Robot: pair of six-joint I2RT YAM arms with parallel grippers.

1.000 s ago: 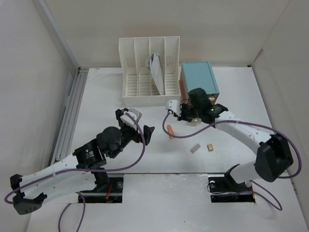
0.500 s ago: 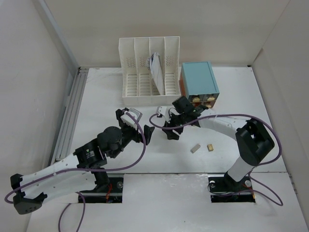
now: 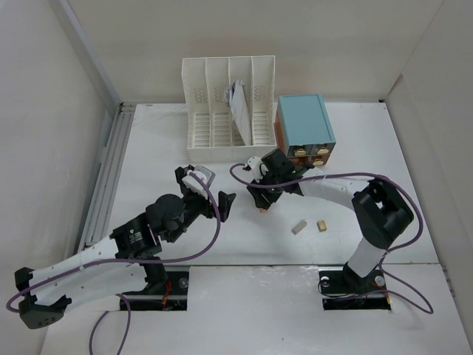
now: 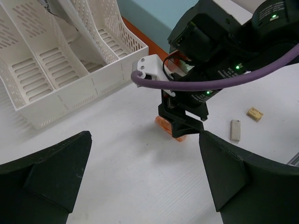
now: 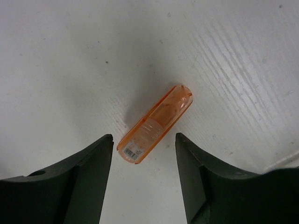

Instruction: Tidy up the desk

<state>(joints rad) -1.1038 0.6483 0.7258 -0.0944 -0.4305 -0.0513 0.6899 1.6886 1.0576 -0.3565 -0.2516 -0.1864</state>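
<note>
**A:** Two arms over the desk (image 3: 148, 148). Which one has the orange tube (image 5: 155, 123)?

**B:** The right. The right gripper (image 5: 144, 136) hangs directly above it, jaws apart and nothing clamped. A finger stands on either side of the tube's labelled end, with a gap on each side.

**A:** And the left?

**B:** The left gripper (image 4: 145, 135) is spread wide and holds nothing. In the top view the tube lies at its 3 o'clock, near but apart. The right is plainly the nearer.

**A:** How does the tube lie?

**B:** Flat on the desk's bare white top, at about 7 o'clock from the teal drawer box (image 3: 304, 122). In the right wrist view its long axis runs from between 7 and 8 o'clock to between 1 and 2 o'clock. The fingers face each other along 9 to 3.

**A:** So it sits skewed to the grip.

**B:** Yes. I judge that closing now would pinch the labelled end at a slant, and that turning the wrist square to the axis first would serve better. The fingertips are low, close to the desk.
</note>
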